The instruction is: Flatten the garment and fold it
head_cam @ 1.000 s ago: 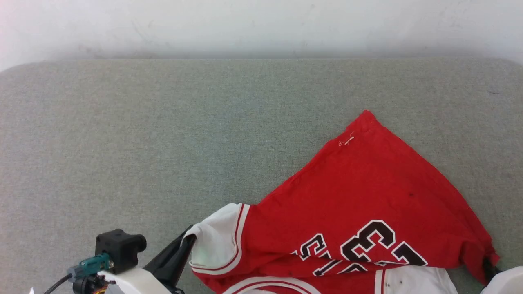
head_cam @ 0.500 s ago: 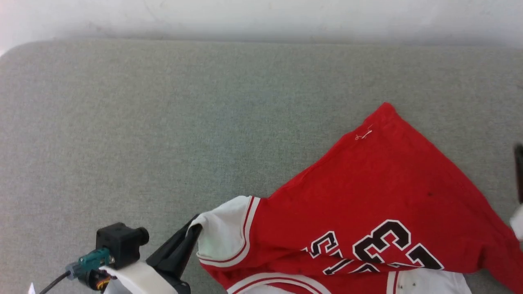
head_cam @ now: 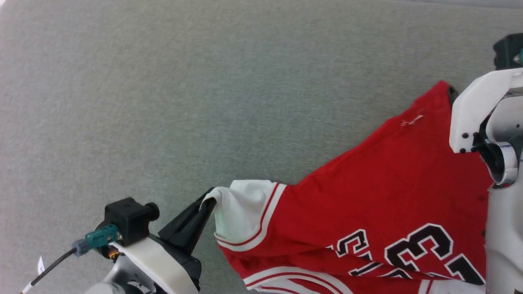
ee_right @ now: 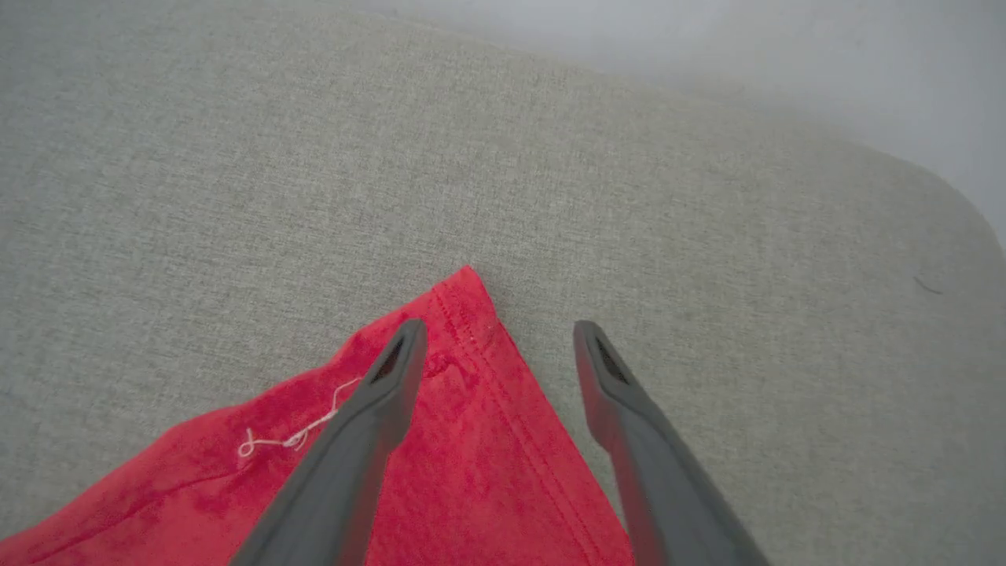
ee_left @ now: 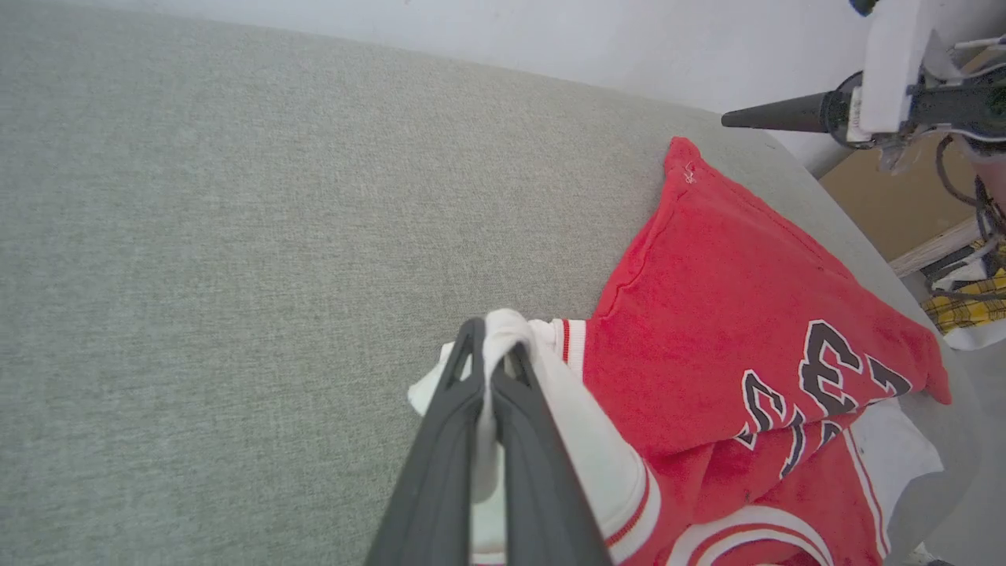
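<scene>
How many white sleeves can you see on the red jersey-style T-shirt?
2. One white sleeve is pinched in the shut left gripper; the other lies at the opposite side, partly under the red lettered panel.

Grey fabric surface [head_cam: 163, 102], white wall [ee_left: 550, 31]

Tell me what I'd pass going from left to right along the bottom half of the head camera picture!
Black camera block with a teal plug → dark two-fingered left pincer, pinching → white sleeve with red striped trim → red jersey T-shirt body with black-and-white block lettering → white plastic right arm.
</scene>
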Available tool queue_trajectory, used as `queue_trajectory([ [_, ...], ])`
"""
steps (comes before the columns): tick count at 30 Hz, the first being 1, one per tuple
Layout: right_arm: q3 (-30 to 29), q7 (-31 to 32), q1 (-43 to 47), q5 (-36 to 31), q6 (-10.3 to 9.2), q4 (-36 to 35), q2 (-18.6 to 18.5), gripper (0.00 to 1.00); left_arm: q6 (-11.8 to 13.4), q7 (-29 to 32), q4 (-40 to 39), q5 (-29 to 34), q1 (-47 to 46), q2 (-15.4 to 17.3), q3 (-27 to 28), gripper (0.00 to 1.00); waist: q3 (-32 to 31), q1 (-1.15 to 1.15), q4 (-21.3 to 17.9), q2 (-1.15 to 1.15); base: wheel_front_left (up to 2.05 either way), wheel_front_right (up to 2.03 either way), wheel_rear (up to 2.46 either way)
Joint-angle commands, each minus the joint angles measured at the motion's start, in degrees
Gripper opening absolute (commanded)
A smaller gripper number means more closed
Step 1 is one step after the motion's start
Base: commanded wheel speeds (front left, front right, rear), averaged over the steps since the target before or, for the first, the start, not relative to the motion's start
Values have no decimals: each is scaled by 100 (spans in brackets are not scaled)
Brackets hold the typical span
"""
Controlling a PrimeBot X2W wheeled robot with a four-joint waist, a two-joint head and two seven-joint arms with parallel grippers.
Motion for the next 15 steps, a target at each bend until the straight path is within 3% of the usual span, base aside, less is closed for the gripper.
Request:
queue_trajectory([
  [1, 1, 27, -84, -50, -4, 98, -28, 100, -48, -49, 42, 55, -88, -34, -21, 0, 305, -2, 333, 0, 0, 0, 0],
  [11, -218, 233, -96, -235, -4, 947, -171, 99, -178, -145, 317, 3, -254, -136, -76, 0, 426, -2, 597, 0, 0, 0, 0],
  [13, -296, 355, -66, -226, -4, 990, -141, 41, -178, -150, 338, -5, -262, -134, -72, 0, 412, -2, 587, 0, 0, 0, 0],
  [14, -321, 405, -48, -250, -4, 997, -131, 3, -176, -149, 348, -8, -264, -131, -70, 0, 391, -2, 575, 0, 0, 0, 0],
  [15, -330, 451, -26, -266, -4, 997, -121, 0, -172, -144, 360, -11, -263, -125, -68, 0, 362, -2, 555, 0, 0, 0, 0],
])
